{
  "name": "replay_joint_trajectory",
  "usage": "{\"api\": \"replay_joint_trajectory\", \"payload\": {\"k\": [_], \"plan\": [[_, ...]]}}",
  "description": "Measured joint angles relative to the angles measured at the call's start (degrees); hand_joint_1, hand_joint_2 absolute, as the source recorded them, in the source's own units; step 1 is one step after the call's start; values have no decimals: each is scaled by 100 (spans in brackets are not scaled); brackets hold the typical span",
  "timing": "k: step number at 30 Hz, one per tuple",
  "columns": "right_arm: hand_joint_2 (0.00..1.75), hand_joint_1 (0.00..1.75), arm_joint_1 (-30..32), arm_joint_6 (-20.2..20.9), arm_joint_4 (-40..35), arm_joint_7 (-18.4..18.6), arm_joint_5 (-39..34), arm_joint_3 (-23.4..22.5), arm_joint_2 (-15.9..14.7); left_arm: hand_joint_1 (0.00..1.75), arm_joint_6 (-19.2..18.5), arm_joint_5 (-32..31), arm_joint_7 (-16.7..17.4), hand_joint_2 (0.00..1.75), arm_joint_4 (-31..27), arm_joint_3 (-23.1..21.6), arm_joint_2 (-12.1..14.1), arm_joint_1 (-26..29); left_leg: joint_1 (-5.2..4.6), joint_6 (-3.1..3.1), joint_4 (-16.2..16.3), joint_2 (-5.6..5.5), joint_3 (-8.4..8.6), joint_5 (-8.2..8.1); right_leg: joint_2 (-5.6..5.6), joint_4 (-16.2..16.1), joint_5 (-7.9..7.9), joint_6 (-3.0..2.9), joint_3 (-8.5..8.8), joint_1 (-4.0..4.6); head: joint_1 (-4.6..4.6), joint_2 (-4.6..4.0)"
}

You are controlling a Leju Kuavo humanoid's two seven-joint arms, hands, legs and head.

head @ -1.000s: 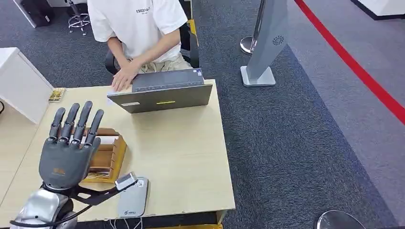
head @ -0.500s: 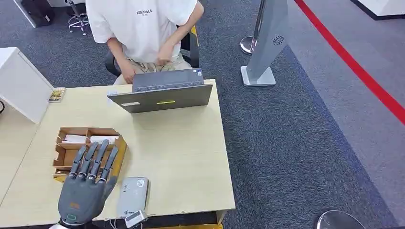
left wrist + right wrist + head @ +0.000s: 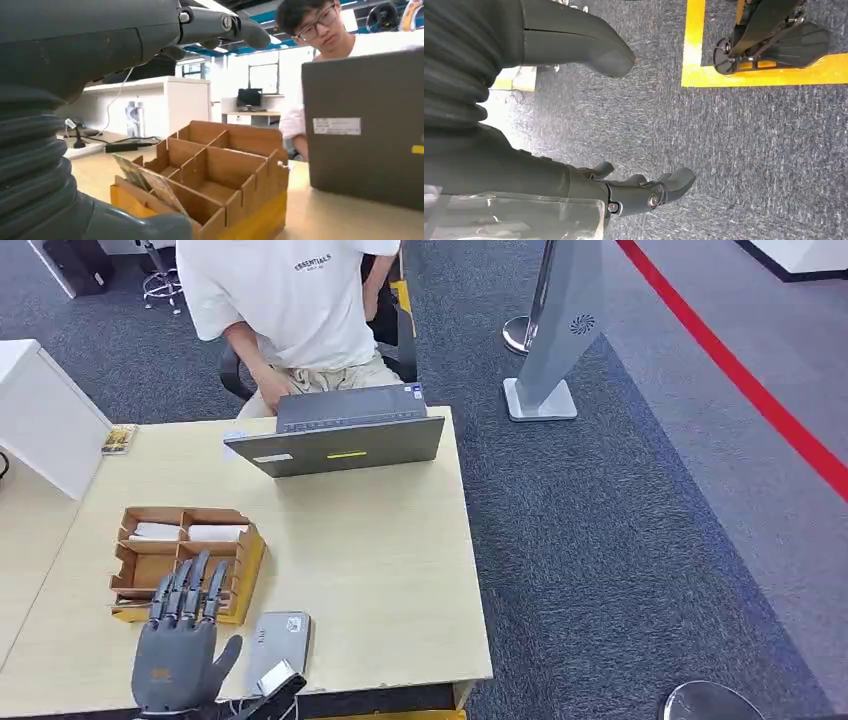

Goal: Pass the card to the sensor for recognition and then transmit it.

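Pale wooden tabletop (image 3: pixel 380 560) over dark grey carpet carries one brown cardboard organiser box with a yellow base (image 3: pixel 185 562), one flat grey rectangular sensor pad (image 3: pixel 280 645) at the near edge just right of it, and one grey laptop (image 3: pixel 340 440) at the far edge, where one person in a white T-shirt (image 3: pixel 285 300) sits. Two patterned cards (image 3: pixel 150 182) lean in the box's nearest compartment. One grey left hand (image 3: pixel 180 655) hovers near the box, fingers straight, apart and empty, while the right hand (image 3: pixel 589 170) hangs over carpet, fingers loosely spread, holding nothing.

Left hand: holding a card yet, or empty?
Empty. The left hand hovers flat by the card box, fingers straight and apart, nothing between them.
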Motion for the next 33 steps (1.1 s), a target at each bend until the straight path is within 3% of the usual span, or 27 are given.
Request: {"api": "replay_joint_trajectory", "payload": {"k": [11,28,33], "plan": [[175,0,0,35,-2,7,85,0,0,0,-184,-44,24,175,298,455,-208,-15,-1,0,0,0,0,0,0,0,0,0,0,0,0,0],[175,0,0,87,-2,37,142,0,0,0,-269,-28,87,175,440,770,-304,-13,0,0,0,-1,0,0,0,0,0,0,1,0,2,0],[175,0,2,87,-2,37,186,0,0,0,-236,-55,140,175,448,1045,-317,-3,0,0,0,0,0,0,0,0,0,0,1,0,0,0]]}}
